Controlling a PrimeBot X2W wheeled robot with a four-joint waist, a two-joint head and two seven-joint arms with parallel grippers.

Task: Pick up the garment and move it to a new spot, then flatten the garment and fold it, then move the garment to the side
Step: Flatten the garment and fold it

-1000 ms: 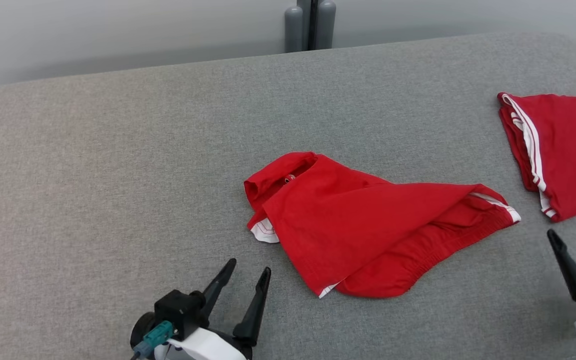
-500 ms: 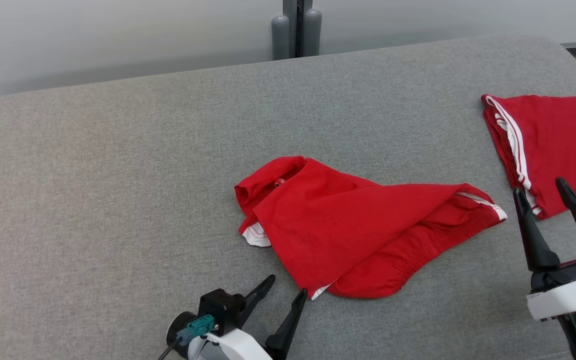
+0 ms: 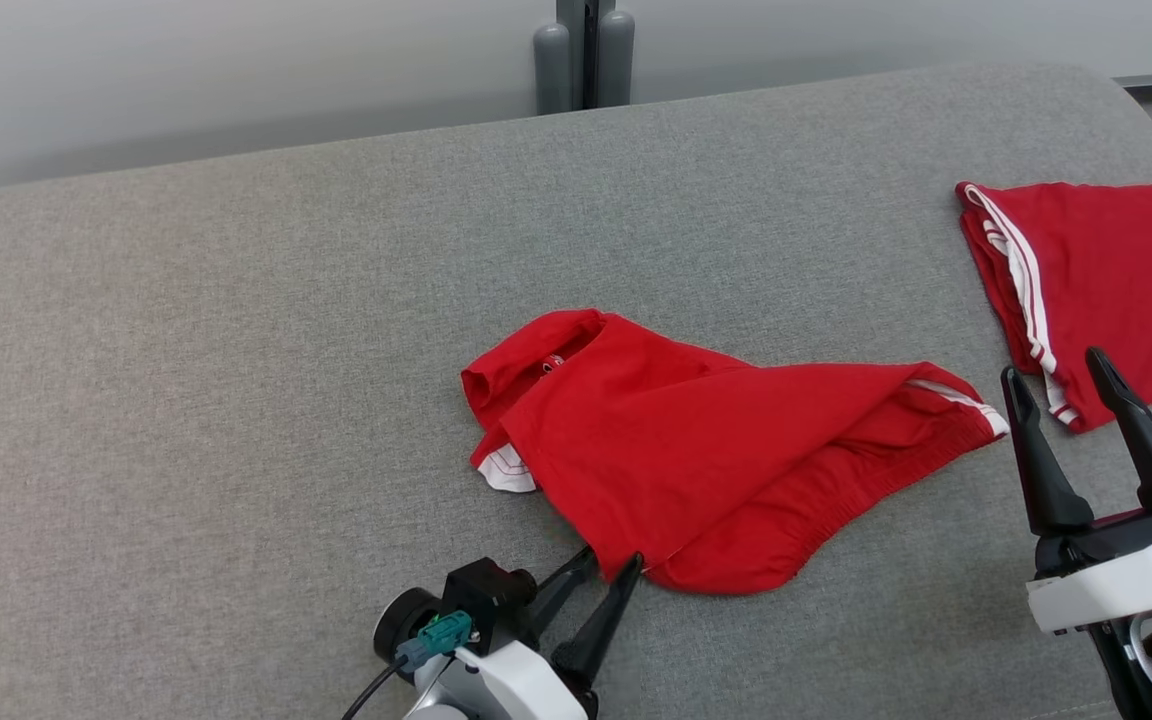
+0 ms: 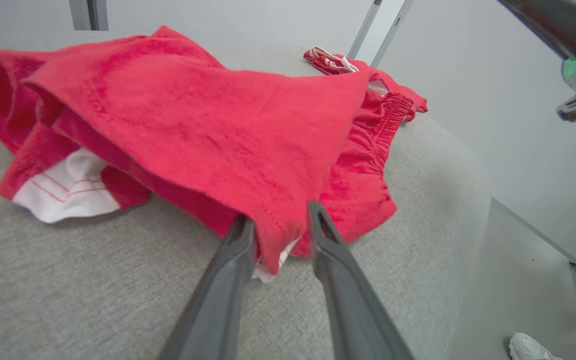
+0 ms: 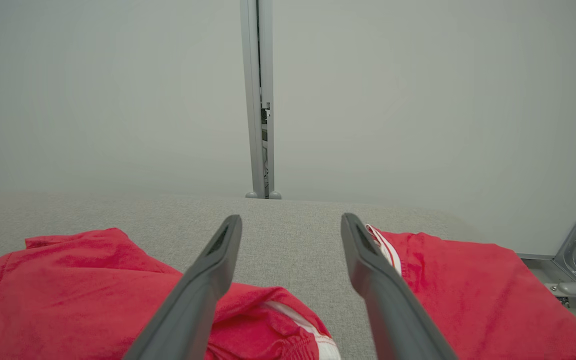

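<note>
- Our left gripper (image 3: 611,556) has its jaws narrowed around the garment's (image 3: 716,450) 6 o'clock corner. Fabric sits between them, but we cannot tell whether they pinch it.
- Our right gripper (image 3: 1053,362) stands wide, holding nothing, just off the garment's 3 o'clock end.
- The garment lies crumpled at the middle of the grey cushion (image 3: 236,350); a second red garment (image 3: 1116,270) lies at 2 o'clock.
- A pale wall (image 3: 236,80) and a grey post (image 3: 584,55) stand at 12 o'clock.

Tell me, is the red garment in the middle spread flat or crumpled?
Crumpled. The garment lies bunched in overlapping layers, one red flap draped over its elastic waistband, with white lining poking out at its left.
</note>
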